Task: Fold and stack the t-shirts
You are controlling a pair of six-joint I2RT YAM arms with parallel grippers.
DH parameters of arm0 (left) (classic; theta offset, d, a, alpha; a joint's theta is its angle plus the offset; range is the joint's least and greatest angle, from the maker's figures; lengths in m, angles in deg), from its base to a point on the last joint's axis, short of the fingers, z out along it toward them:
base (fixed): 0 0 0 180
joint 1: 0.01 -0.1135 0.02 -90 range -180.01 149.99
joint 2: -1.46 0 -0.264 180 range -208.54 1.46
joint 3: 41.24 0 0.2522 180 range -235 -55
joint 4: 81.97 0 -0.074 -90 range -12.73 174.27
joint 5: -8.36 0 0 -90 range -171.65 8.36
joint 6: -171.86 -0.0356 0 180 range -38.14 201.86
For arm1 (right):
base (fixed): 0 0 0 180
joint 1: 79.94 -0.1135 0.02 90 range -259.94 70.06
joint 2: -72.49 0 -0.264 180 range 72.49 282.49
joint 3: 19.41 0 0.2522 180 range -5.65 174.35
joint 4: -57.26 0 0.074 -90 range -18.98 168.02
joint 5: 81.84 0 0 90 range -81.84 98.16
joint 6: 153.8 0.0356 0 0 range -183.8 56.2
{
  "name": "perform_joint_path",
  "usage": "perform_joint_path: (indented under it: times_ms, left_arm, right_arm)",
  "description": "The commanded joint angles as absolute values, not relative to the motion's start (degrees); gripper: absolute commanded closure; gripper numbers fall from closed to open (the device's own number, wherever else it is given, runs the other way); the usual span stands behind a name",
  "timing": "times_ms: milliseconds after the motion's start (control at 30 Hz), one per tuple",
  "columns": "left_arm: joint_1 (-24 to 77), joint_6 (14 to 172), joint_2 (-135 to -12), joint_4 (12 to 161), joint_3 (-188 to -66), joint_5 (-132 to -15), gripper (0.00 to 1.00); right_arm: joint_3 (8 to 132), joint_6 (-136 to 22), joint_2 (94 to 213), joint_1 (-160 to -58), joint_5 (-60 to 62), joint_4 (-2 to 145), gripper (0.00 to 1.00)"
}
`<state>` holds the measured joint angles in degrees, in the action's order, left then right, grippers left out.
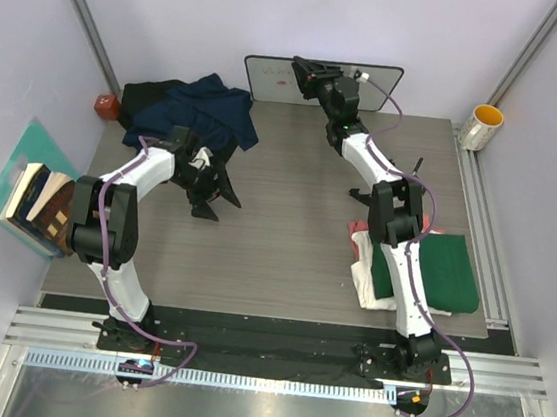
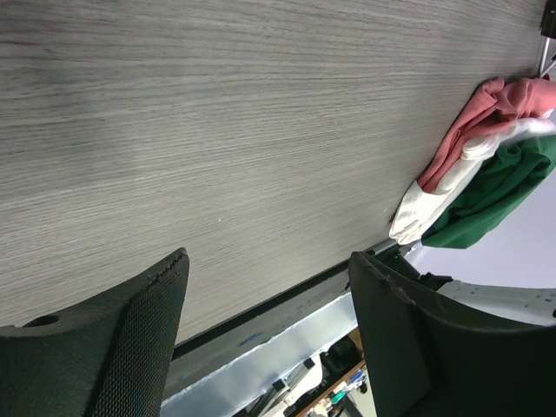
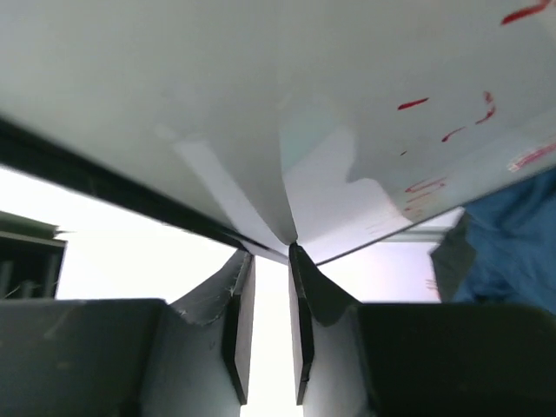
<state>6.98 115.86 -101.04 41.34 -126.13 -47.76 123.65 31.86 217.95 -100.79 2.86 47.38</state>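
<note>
A crumpled navy t-shirt [image 1: 210,105] and a black one [image 1: 150,98] lie heaped at the table's far left. My left gripper [image 1: 208,192] hovers at that heap's near edge. In its wrist view the gripper [image 2: 269,256] is open and holds nothing. At the right is a folded stack: dark green t-shirt [image 1: 433,266] [image 2: 499,187] on top, then cream-white [image 1: 366,279] [image 2: 434,187], then pink-red [image 1: 359,228] [image 2: 473,126]. My right gripper [image 1: 306,71] [image 3: 271,254] reaches to the whiteboard [image 1: 273,79] [image 3: 347,104]. Its narrow jaws pinch the board's edge at the tips.
A yellow cup [image 1: 485,123] stands at the far right corner beside a metal rail [image 1: 482,232]. Books [image 1: 37,203] sit off the table's left edge, and a small red object [image 1: 106,104] lies by the heap. The navy cloth [image 3: 512,234] shows beyond the board.
</note>
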Motion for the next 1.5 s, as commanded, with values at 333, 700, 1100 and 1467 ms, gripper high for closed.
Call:
perform_joint_path:
  times_ms: [333, 700, 1100, 1467]
  left_arm:
    - [6.5, 114.7, -99.4, 39.0, -123.2, -47.5, 0.25]
    - [6.8, 115.8, -99.9, 34.5, -127.9, -49.5, 0.25]
    - [9.2, 118.2, -98.6, 34.1, -128.0, -51.7, 0.25]
    - [19.7, 117.6, -116.1, 42.7, -148.3, -42.3, 0.23]
  right_arm:
    - [138.1, 33.1, 232.3, -91.9, 16.9, 40.4, 0.4]
    - [136.6, 32.9, 236.0, -89.1, 18.5, 36.8, 0.39]
    - [140.7, 34.5, 238.9, -88.7, 18.8, 38.8, 0.43]
    - [140.6, 33.8, 235.2, -84.3, 9.4, 42.4, 0.42]
